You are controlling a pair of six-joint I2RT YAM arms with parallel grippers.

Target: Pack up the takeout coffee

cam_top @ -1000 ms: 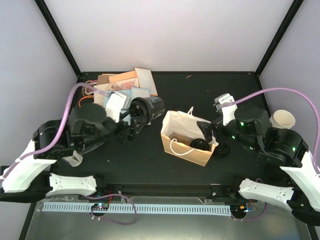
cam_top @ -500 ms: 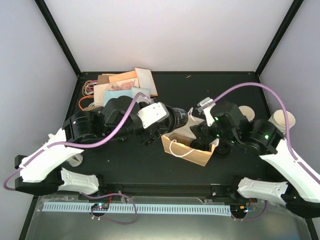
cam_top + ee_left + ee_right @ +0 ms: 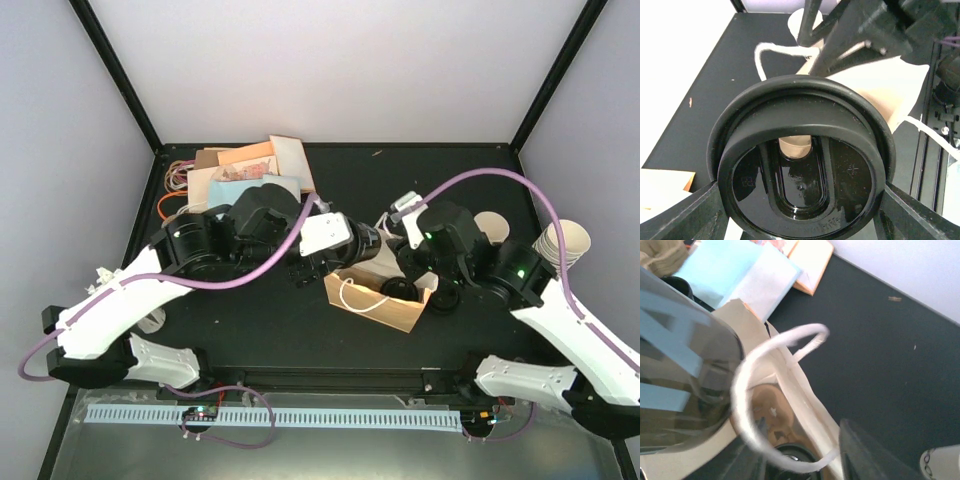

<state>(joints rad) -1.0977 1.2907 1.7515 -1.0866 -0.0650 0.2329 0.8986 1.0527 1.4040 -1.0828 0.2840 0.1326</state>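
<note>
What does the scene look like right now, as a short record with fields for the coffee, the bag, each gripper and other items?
coffee: takeout coffee held on its side, black lid facing away from the bag, near the opening and not inside
bag: paper bag upright and open, with white cord handles, between the two arms
left gripper: left gripper clamped on the coffee
right gripper: right gripper at the bag's far rim by a handle; grip unclear
other: stacked cups at the right edge; papers at back left

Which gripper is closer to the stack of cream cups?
Right. The right gripper is at the paper bag, left of the stacked cups; the left gripper sits beyond the bag, holding the takeout coffee.
</note>
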